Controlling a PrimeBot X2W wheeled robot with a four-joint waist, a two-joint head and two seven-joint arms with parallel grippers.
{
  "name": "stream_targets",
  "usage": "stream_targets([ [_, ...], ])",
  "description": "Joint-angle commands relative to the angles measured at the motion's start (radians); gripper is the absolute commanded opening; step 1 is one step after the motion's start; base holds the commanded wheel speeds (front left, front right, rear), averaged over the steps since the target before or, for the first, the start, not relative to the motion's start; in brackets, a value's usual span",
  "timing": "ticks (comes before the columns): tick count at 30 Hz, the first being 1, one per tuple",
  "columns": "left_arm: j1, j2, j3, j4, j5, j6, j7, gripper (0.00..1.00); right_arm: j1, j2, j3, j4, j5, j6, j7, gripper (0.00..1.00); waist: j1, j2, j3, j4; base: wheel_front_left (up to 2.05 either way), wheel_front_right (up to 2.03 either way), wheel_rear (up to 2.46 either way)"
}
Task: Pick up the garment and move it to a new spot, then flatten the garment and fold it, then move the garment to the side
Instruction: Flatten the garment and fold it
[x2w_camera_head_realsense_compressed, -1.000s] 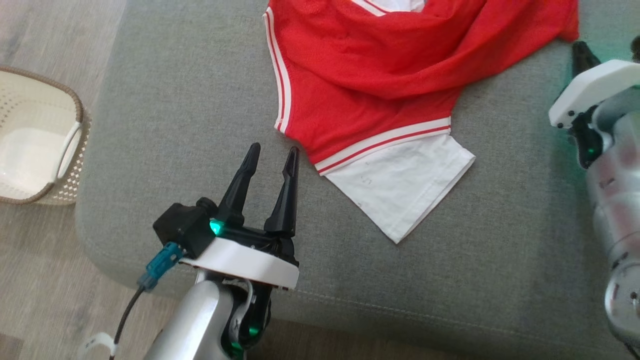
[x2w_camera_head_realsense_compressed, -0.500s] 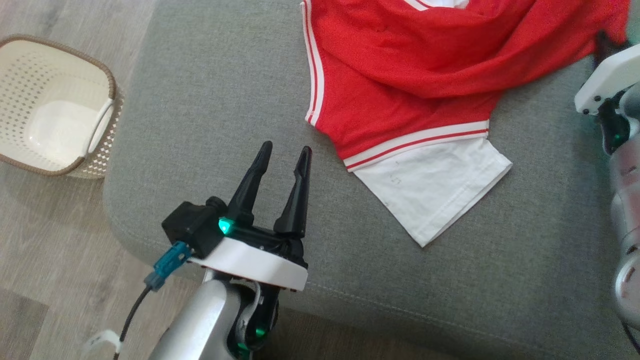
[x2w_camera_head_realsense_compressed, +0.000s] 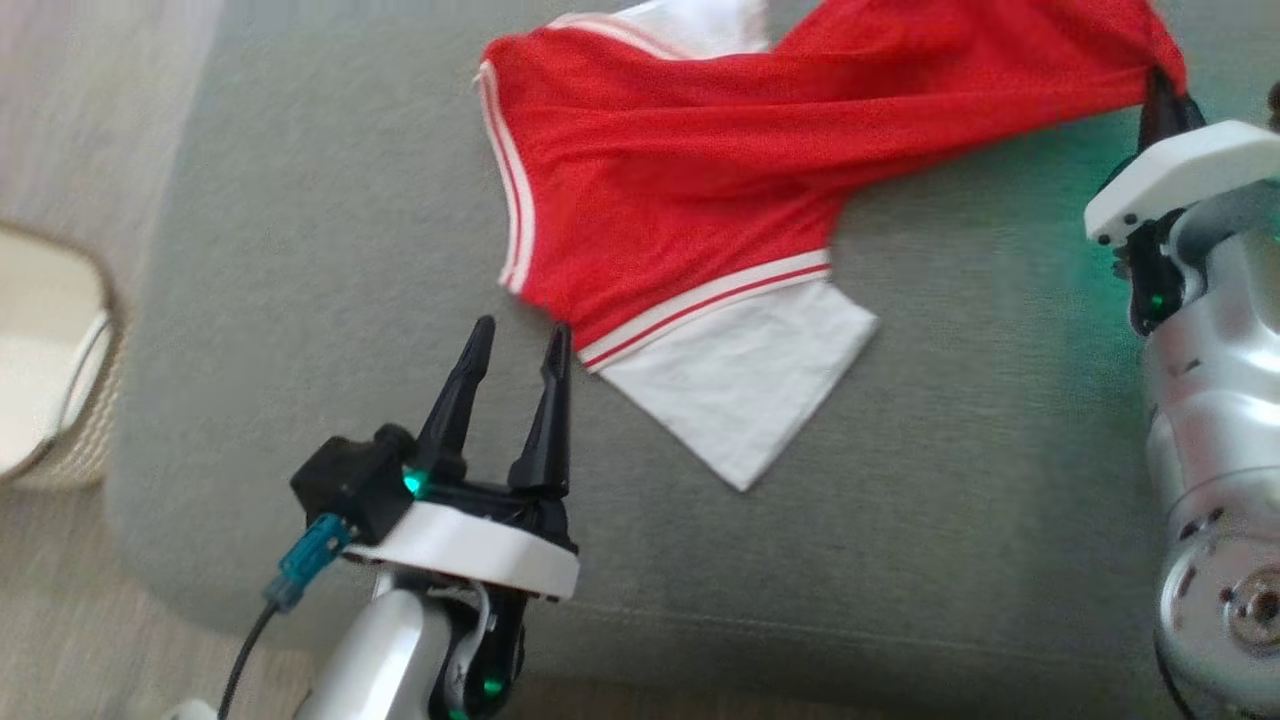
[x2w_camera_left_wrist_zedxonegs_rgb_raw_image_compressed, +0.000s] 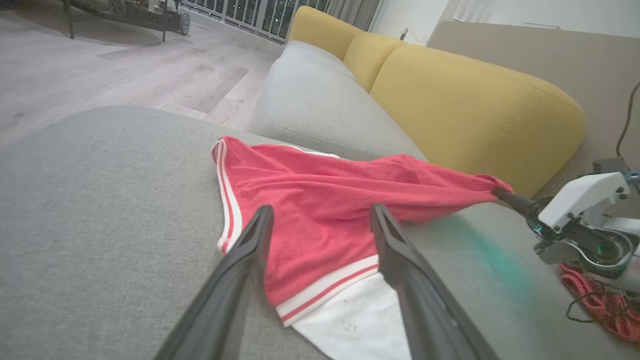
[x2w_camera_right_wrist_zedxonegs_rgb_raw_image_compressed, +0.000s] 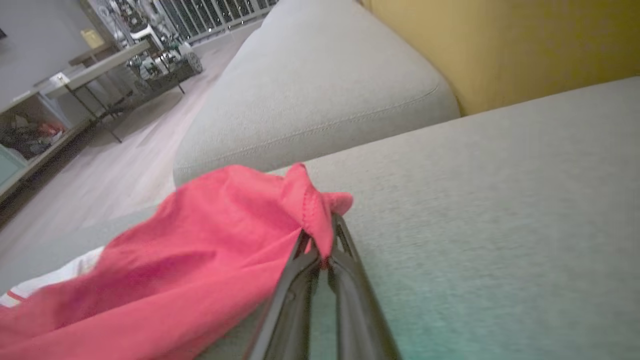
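A grey upholstered seat (x2w_camera_head_realsense_compressed: 300, 250) carries the red jersey (x2w_camera_head_realsense_compressed: 680, 180), which is spread across its far half. The white-striped band and white sleeve (x2w_camera_head_realsense_compressed: 740, 400) point toward the near edge. A cream basket (x2w_camera_head_realsense_compressed: 104, 300) sits on the floor to the left of the seat. The right tool (x2w_camera_head_realsense_compressed: 1160, 95) is closed tight on the jersey's far right corner, which is drawn out into a taut point. The left tool (x2w_camera_head_realsense_compressed: 522, 332) is spread wide and empty, its tips just beside the striped band.

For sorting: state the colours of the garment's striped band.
The band is white with a thin red stripe; clearest in the head view.
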Motion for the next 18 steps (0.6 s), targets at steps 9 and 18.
stream_targets([
  [9,0.055,0.003,0.069,-0.030,0.034,-0.001,-0.005,1.00,0.227,0.019,0.192,-0.429,0.346,0.000,0.016,0.00,0.0000,0.0000,-0.144,-0.204,0.00,0.00,0.00],
  [18,0.069,0.003,0.058,-0.034,0.038,-0.008,-0.005,1.00,0.544,0.038,0.244,-1.231,0.518,0.000,0.380,0.00,0.0000,0.0000,-0.167,-0.220,0.00,0.00,0.00],
])
